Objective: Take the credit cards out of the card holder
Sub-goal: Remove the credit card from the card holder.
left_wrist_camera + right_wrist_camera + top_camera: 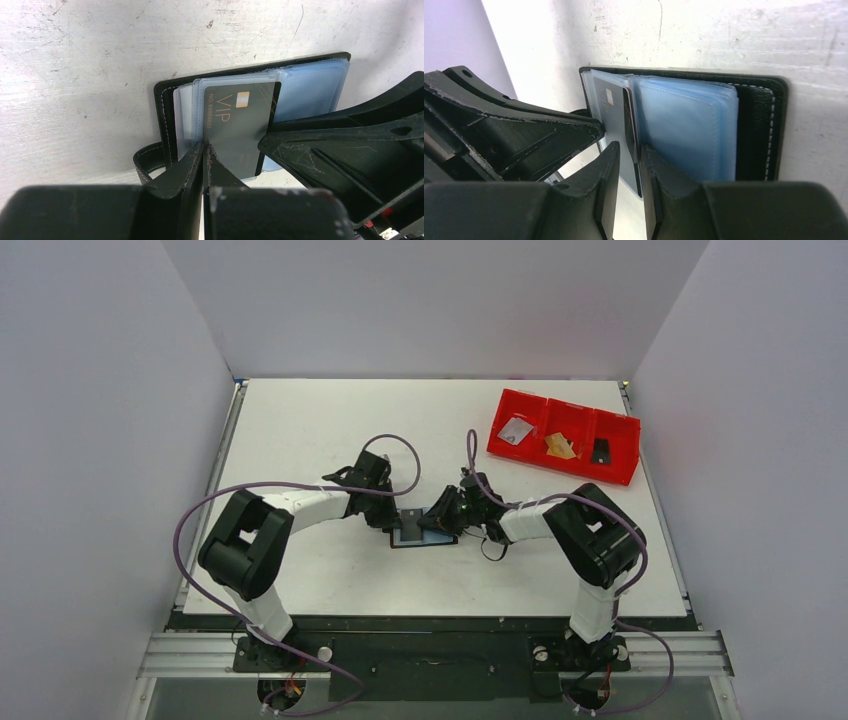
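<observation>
The card holder [425, 531] lies open on the table, its clear bluish sleeves fanned out. A dark card marked VIP [235, 125] sits in one sleeve. My left gripper [205, 150] is shut on the left edge of that sleeve and holds the card holder [165, 115] in place. My right gripper [630, 147] comes in from the other side. Its jaws stand slightly apart around the free edge of the dark card [614, 107], which rests against the right finger with a gap to the left one.
A red three-compartment tray [625, 462] stands at the back right. It holds a silver card [516, 431], a gold card [560, 445] and a black card [600, 451]. The two grippers are close together over the card holder [759, 120].
</observation>
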Controlling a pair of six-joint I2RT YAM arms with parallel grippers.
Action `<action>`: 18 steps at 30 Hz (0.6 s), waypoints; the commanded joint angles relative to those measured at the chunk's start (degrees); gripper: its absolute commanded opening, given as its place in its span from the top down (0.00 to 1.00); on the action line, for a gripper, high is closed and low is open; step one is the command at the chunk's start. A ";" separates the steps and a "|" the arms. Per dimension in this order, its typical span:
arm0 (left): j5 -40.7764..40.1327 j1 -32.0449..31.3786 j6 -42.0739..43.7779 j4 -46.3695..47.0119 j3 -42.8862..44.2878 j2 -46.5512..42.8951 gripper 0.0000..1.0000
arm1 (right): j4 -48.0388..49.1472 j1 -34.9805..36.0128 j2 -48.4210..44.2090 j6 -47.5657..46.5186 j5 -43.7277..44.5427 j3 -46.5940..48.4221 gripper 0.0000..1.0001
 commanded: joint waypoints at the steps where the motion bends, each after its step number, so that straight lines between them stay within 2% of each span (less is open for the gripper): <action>1: -0.59 -1.09 -0.07 -0.14 0.23 2.47 1.00 | 11.78 -1.36 0.37 5.51 -0.97 -4.02 0.82; 4: -0.55 -1.10 -0.06 -0.14 0.29 2.56 1.00 | 15.47 -1.73 1.24 7.18 -1.58 -5.02 0.88; 9: -0.60 -1.14 -0.06 -0.23 0.27 2.64 1.00 | 18.75 -1.98 2.23 9.19 -1.68 -6.23 0.92; 18: -1.04 -1.05 -0.06 -0.80 0.11 2.49 1.00 | 18.96 -2.76 1.67 9.47 -0.81 -7.48 1.00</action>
